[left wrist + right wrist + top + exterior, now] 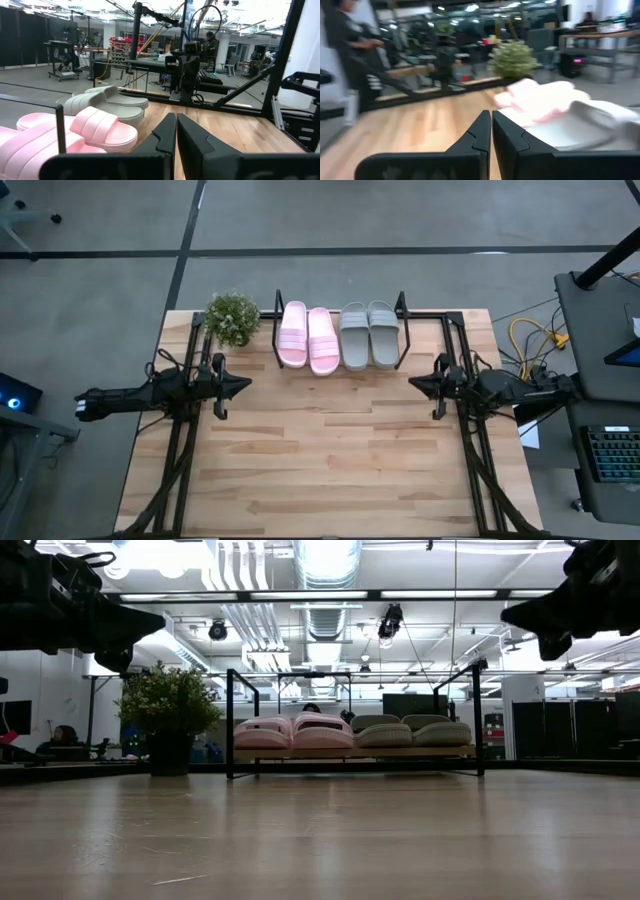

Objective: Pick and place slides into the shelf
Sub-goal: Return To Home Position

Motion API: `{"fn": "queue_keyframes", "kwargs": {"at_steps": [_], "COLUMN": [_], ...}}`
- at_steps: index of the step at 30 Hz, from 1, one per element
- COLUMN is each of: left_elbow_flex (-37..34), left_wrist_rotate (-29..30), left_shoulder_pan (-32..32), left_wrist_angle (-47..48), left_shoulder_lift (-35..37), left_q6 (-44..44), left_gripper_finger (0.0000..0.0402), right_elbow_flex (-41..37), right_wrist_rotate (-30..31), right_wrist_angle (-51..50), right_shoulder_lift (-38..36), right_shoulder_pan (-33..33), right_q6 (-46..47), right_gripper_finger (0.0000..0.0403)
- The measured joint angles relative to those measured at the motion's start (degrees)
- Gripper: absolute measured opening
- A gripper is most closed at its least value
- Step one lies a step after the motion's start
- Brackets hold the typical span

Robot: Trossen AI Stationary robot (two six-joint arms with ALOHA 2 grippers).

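Two pale pink slides (pixel 307 337) and two grey slides (pixel 368 334) lie side by side, soles down, on the wooden base of the black wire shelf (pixel 277 330) at the table's far edge. The low view shows the same row, pink slides (pixel 292 732) left of the grey slides (pixel 412 731). My left gripper (pixel 246 384) hovers shut over the table's left side, pointing right. My right gripper (pixel 412 383) hovers shut over the right side, pointing left. Each wrist view shows its own fingers closed, left (pixel 176 134) and right (pixel 491 131), with the slides beyond them.
A small green potted plant (pixel 232 317) stands on the table just left of the shelf. Bare wooden tabletop (pixel 330 450) stretches between and in front of the arms. A desk with a keyboard (pixel 612 453) sits off the table's right side. People show in the room behind.
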State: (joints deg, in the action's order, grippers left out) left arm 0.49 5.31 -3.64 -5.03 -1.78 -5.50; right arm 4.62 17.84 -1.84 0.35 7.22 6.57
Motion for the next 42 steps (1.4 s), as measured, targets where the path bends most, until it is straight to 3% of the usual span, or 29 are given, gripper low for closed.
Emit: {"fn": "queue_keyframes", "kwargs": {"at_steps": [3,17,42], "left_elbow_flex": [0.0,0.0,-0.1], "left_wrist_rotate": [0.5,0.6,0.5], "left_shoulder_pan": [0.0,0.0,0.0], "left_wrist_angle": [0.1,-0.1,-0.1], "left_shoulder_lift": [-0.3,-1.1,-1.2], "left_q6": [0.0,-0.1,-0.1], "left_gripper_finger": [0.0,0.0,0.0], "right_elbow_flex": [-0.1,-0.2,-0.2], "right_wrist_rotate": [2.3,1.7,1.7], "right_wrist_angle": [-1.6,-1.3,-1.3], "right_shoulder_lift": [1.5,5.8,5.7], "right_shoulder_pan": [0.0,0.0,0.0], "right_q6": [-1.0,0.9,0.9], "right_gripper_finger": [0.0008,0.0008,0.0009]}}
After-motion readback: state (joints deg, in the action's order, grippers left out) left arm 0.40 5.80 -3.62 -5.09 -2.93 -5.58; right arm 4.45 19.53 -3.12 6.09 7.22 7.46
